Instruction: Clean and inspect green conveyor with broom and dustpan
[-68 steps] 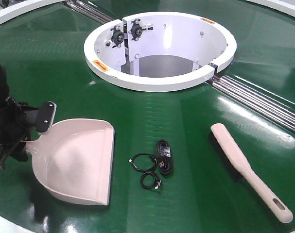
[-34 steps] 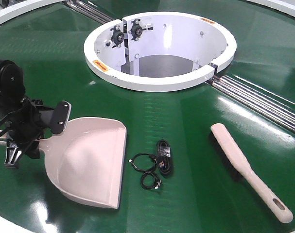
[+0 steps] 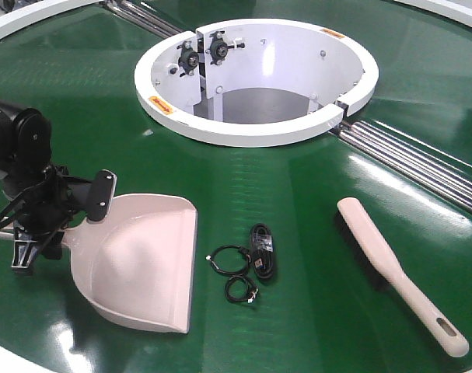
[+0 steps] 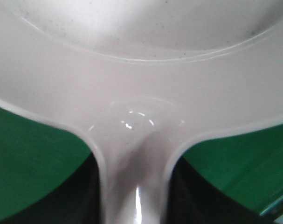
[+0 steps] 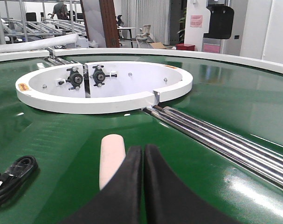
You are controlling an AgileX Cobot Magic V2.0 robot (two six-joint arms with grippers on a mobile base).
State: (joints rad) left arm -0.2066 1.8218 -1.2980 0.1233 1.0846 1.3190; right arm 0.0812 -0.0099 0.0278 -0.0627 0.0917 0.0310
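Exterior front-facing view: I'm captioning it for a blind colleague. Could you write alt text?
The left end effector holds a beige dustpan by its handle on the green conveyor; black cables lie beside its front edge, and the broom lies farther right.

- The tabletop (image 3: 298, 179) was a glossy dark-green conveyor with white rims, steel rollers and a white ring-shaped opening.
- The dustpan (image 3: 138, 260), a wide beige scoop, sat at the left, flat edge facing right, its handle gripped by the left hand (image 3: 61, 225).
- The broom (image 3: 383, 256), slim, beige and black-bristled, lay at the right, bristles down.
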